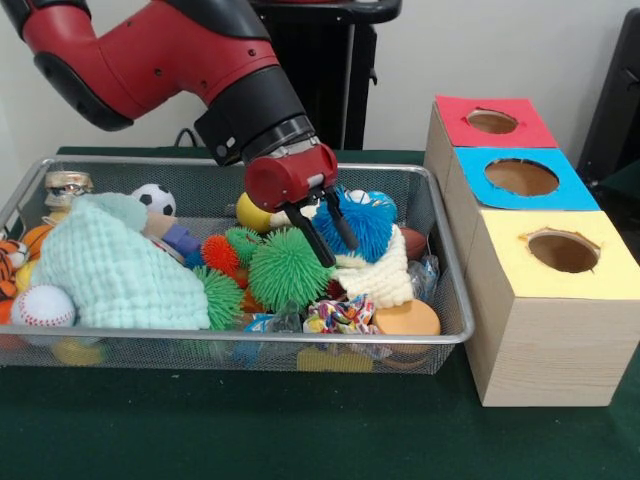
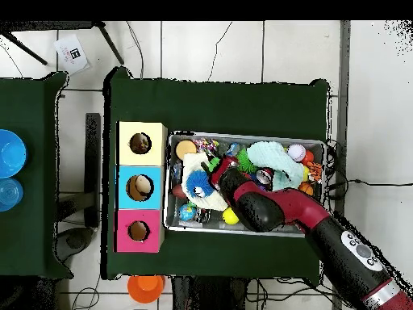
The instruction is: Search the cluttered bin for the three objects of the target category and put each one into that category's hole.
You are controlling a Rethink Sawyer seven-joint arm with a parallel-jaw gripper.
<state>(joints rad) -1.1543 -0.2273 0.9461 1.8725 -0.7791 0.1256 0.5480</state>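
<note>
The bin (image 1: 250, 338) of silver wire mesh holds a jumble of toys. My gripper (image 1: 339, 253) is open, its two black fingers (image 1: 320, 240) pointing down between a big green spiky ball (image 1: 284, 270) and a blue spiky ball (image 1: 365, 225), holding nothing. An orange spiky ball (image 1: 219, 252) and a smaller green spiky one (image 1: 222, 298) lie left of it. The blue-topped hole (image 1: 521, 177) is in the middle box to the right of the bin. In the overhead view the gripper (image 2: 216, 171) is over the bin (image 2: 242, 136), near the blue spiky ball (image 2: 198, 187) and the blue hole (image 2: 139, 187).
A red-topped hole (image 1: 492, 121) and a yellow-topped hole (image 1: 563, 250) flank the blue one. The bin also holds a mint cloth (image 1: 115, 265), a baseball (image 1: 42, 305), a soccer ball (image 1: 153, 198), a yellow ball (image 1: 252, 213) and a cream knitted piece (image 1: 380, 275).
</note>
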